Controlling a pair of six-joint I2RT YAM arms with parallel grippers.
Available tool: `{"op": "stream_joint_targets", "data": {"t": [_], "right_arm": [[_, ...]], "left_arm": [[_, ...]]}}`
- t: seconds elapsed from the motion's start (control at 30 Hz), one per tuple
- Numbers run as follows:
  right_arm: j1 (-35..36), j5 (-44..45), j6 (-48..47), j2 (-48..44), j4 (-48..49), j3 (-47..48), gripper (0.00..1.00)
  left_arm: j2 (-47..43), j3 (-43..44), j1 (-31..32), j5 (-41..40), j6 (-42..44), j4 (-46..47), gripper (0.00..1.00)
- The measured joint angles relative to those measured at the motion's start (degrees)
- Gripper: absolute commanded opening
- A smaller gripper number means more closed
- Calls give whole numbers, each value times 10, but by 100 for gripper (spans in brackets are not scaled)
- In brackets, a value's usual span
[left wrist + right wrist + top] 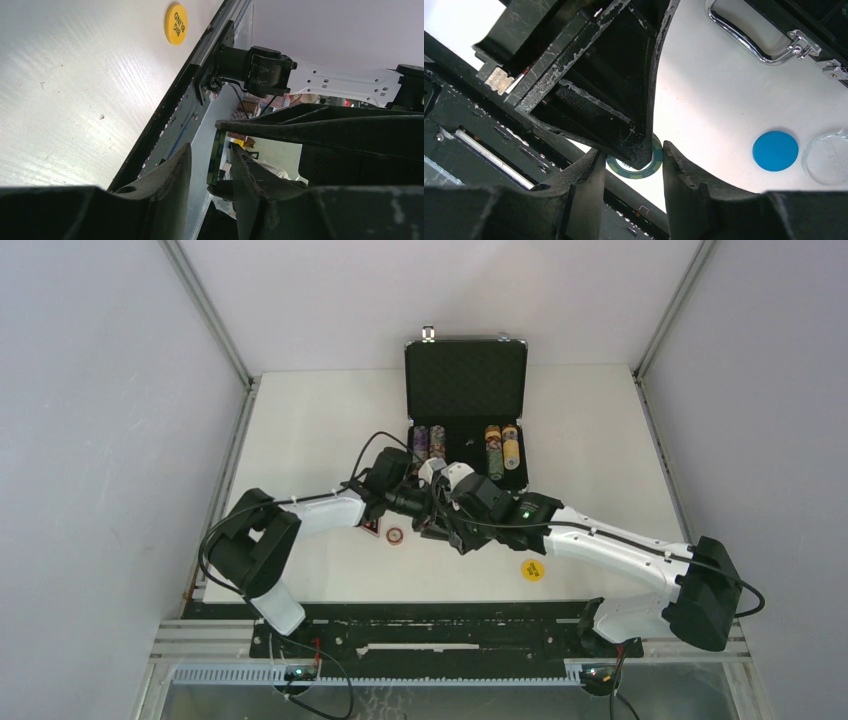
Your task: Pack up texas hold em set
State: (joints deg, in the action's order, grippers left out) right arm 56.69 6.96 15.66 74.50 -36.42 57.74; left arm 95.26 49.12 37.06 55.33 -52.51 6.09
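Both tools are bracketing one likely light, slick chip [634, 174]: right tool [632, 152] at rim, left tool [210, 148] across faces; clamping, I cannot tell.

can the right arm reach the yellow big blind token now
Probably yes: the yellow big blind token lies uncovered beside its forearm, but the right gripper, meeting the left gripper, would have to pull back first.
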Motion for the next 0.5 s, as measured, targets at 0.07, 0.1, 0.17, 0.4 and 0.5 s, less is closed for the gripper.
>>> {"op": "stream_joint_targets", "data": {"t": [0.07, 0.1, 0.17, 0.4, 0.5], "right_arm": [[0, 0, 0, 1, 0, 0, 30], [0, 0, 0, 2, 0, 0, 30], [0, -2, 0, 5, 0, 0, 30], [1, -13, 0, 7, -12, 1, 34], [1, -13, 0, 7, -13, 1, 58]], "left_arm": [[0, 0, 2, 0, 1, 1, 26], [0, 0, 3, 0, 1, 2, 20], [0, 0, 6, 0, 7, 0, 3], [0, 13, 19, -3, 57, -27, 0], [0, 18, 20, -6, 71, -36, 0]]}}
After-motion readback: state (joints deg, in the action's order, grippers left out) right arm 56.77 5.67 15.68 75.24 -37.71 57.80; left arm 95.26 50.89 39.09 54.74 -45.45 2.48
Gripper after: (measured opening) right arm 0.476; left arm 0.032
